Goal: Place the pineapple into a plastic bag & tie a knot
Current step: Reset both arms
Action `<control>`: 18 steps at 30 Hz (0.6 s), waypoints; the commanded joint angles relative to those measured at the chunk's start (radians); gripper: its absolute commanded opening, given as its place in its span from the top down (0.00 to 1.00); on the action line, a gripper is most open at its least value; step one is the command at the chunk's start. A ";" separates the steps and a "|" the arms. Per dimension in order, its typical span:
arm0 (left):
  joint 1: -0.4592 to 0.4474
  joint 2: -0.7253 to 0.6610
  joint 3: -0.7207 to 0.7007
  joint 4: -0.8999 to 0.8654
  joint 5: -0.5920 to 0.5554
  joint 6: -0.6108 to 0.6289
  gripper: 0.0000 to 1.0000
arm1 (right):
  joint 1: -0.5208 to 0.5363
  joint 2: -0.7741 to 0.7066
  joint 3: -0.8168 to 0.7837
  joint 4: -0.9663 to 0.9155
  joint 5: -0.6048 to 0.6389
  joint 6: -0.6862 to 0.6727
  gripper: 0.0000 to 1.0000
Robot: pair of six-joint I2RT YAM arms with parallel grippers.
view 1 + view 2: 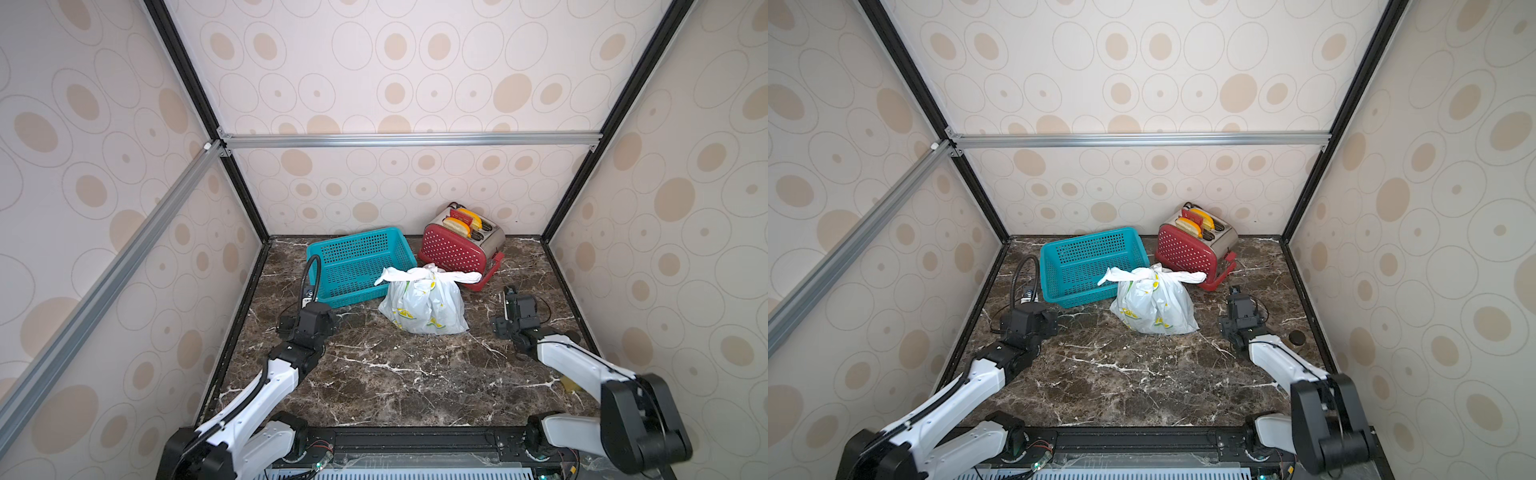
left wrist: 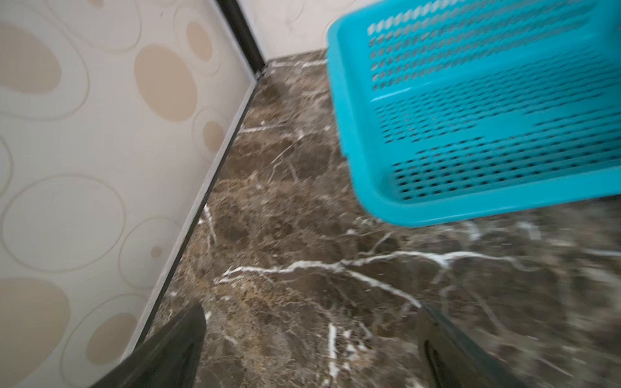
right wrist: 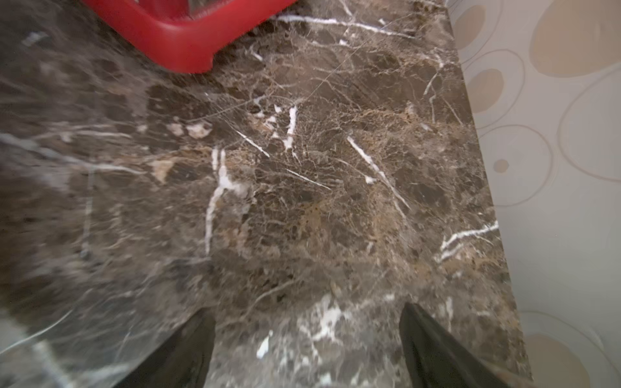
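On the marble desk [image 1: 395,374], the soft, slippery bag [image 1: 424,307] would best be taken under its knot [image 1: 428,274]; left gripper [image 2: 312,322] and right gripper [image 3: 307,319] are spread wide, empty.

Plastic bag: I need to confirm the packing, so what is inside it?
The plastic bag bulges and is closed by the knot on top. Its printed film hides the contents, so what fills it cannot be made out.

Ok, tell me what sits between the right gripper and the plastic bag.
Only bare marble tabletop lies between the right gripper and the plastic bag, as both top views show; the red toaster stands farther back.
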 commanded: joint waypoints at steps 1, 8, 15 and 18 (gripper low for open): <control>0.097 0.131 -0.059 0.466 0.022 0.096 0.01 | -0.047 0.129 0.051 0.295 -0.082 -0.156 0.12; 0.191 0.395 -0.083 0.846 0.271 0.186 0.01 | -0.255 0.174 -0.203 0.843 -0.325 -0.066 0.09; 0.237 0.472 -0.076 0.898 0.292 0.145 0.01 | -0.252 0.158 -0.170 0.731 -0.327 -0.071 0.00; 0.239 0.473 -0.062 0.871 0.317 0.145 0.01 | -0.251 0.159 -0.173 0.748 -0.325 -0.071 0.00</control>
